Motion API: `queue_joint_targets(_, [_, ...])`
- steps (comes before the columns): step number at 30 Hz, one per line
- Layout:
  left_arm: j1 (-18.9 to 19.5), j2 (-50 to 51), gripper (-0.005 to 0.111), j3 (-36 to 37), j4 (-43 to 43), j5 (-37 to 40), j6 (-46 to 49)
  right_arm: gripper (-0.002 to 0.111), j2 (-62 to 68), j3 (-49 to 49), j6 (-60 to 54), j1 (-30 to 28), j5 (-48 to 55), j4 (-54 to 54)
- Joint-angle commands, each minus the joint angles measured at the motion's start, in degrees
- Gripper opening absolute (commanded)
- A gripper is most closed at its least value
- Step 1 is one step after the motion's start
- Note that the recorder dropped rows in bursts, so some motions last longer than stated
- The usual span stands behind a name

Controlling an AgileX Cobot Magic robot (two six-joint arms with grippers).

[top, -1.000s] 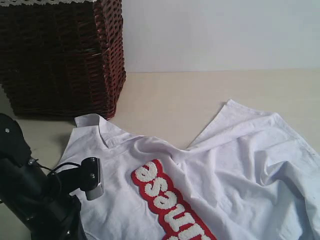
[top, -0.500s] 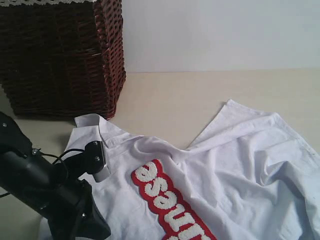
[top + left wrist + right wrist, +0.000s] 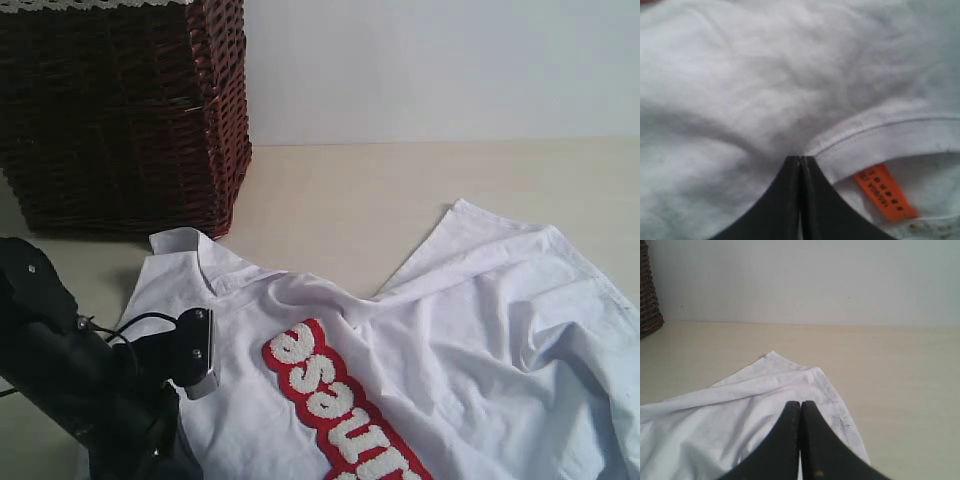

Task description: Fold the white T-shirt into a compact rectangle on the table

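The white T-shirt (image 3: 470, 320) lies rumpled and face up on the table (image 3: 400, 185), its red-outlined fuzzy letters (image 3: 335, 405) running toward the bottom edge. My left arm (image 3: 80, 380) leans over the shirt's left side; its fingertips are out of sight in the exterior view. In the left wrist view my left gripper (image 3: 800, 158) is shut, its tips resting at the ribbed collar (image 3: 880, 137) beside the orange neck tag (image 3: 885, 192). My right gripper (image 3: 800, 403) is shut above a corner of the T-shirt (image 3: 740, 405), with nothing held.
A dark brown wicker basket (image 3: 120, 110) stands at the back left, close to the shirt's upper corner; its edge shows as the basket (image 3: 647, 295) in the right wrist view. A pale wall (image 3: 440, 70) closes the table's far side.
My left arm rose toward the collar, then dropped back down and slightly away. The shirt has not shifted. Both grippers stayed shut.
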Motion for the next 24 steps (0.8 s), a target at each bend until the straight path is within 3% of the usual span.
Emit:
queue_joint_targets(1, [-0.3,0.2,0.000,0.2,8.4,-4.8,-5.6,0.000,-0.4,0.3,0.0,-0.2,-0.7,-0.3])
queue_joint_targets(12, [1.4,0.2,0.000,0.2,21.5,-6.2,-16.8,0.000,-0.4,0.3,0.0,-0.2,-0.7,-0.3])
queue_joint_targets(17, [9.6,0.3,0.000,0.5,23.2,-6.1,-16.1,0.000,-0.4,0.3,0.0,-0.2,-0.7,-0.3])
queue_joint_targets(20, [14.3,0.3,0.000,1.6,23.2,-5.8,-10.9,0.000,-0.4,0.3,0.0,-0.2,-0.7,-0.3])
queue_joint_targets(24, [18.0,0.3,0.000,4.2,23.2,-2.1,-7.3,0.000,-0.4,0.3,0.0,-0.2,-0.7,-0.3])
